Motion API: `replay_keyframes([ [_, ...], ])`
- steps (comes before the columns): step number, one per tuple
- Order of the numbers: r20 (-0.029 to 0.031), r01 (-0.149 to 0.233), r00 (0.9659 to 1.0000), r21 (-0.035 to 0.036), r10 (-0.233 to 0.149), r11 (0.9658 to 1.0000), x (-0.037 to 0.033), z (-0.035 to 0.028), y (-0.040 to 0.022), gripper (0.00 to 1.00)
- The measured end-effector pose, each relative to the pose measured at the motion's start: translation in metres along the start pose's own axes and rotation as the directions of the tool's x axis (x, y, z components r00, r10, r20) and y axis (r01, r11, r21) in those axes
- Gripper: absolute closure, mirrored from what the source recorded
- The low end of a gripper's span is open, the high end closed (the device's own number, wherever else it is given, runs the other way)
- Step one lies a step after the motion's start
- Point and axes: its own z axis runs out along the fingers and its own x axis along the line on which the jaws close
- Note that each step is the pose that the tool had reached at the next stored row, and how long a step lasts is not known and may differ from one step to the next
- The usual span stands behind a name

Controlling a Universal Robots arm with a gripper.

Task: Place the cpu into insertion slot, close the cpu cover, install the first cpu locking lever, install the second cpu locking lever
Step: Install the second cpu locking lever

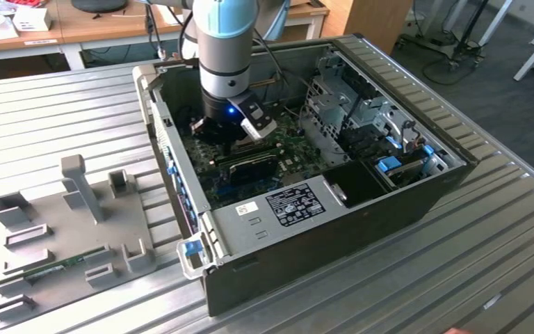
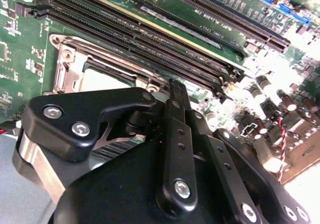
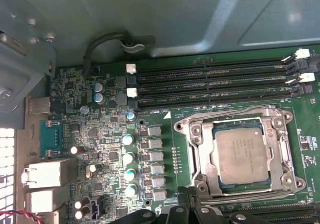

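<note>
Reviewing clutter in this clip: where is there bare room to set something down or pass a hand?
Free: the ribbed metal table between the grey fixture tray and the desks behind, and the strip along the exterior view's right of the computer case. Crowded: inside the case, where the gripper hangs over the cpu by the memory slots.

One cpu [image 3: 243, 155], one cpu cover [image 3: 200, 154], four memory slots [image 3: 215, 81].

Lab; slatted metal bench [image 1: 53, 118]; desks [image 1: 91, 28]

no legible text, labels or numbers
</note>
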Motion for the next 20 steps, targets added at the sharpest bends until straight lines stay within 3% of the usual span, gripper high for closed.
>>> replay_keyframes([
  [13, 0.0, 0.0, 1.0, 0.0, 0.0, 1.0, 0.0011, 0.0024, -0.0004, 0.9],
  [20, 0.0001, 0.0, 1.0, -0.0004, 0.0, 1.0, 0.001, -0.0002, 0.0, 0.9],
])
